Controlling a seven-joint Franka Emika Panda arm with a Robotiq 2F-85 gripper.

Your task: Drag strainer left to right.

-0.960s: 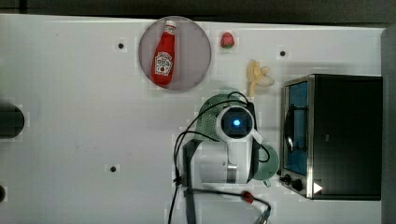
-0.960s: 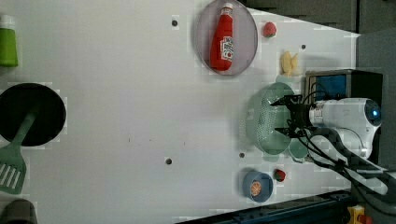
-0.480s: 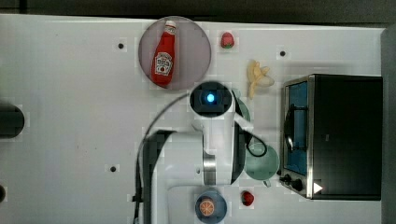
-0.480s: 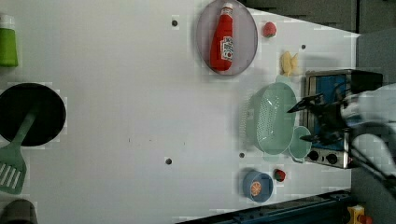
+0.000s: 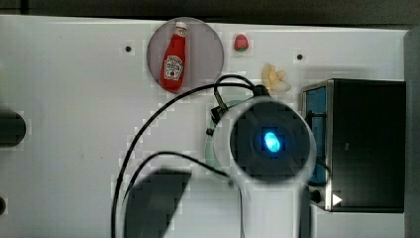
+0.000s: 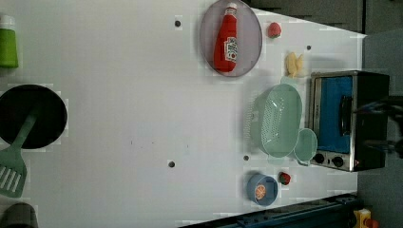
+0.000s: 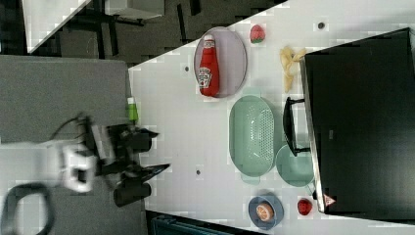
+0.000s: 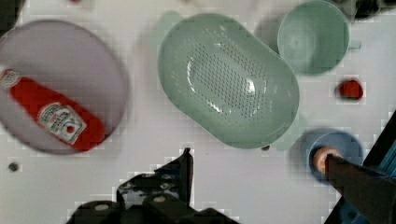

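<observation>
So the white bench (image 6: 119, 118) is the biggest thing here, and the black toaster oven (image 6: 349, 118) sits at 3 o'clock on it in the left view. The strainer (image 6: 277, 119) is parked just beside the oven's blue door, with the mint cup (image 6: 305, 145) touching its rim at about 5 o'clock. Judging by that, the drag looks pretty much done: the strainer is over on the left view's right side and nothing is holding it. All that seems left is the arm getting clear. The gripper (image 7: 147, 152) is high off the bench in the right view, fingers spread wide with nothing between them. The top view mostly gets the arm's wrist (image 5: 271, 141) sitting over the strainer, hiding nearly all of it, while the wrist view shows the whole strainer, holes and all. The grey plate (image 6: 205, 42) with the ketchup bottle (image 6: 226, 43) sits at 12 o'clock.
</observation>
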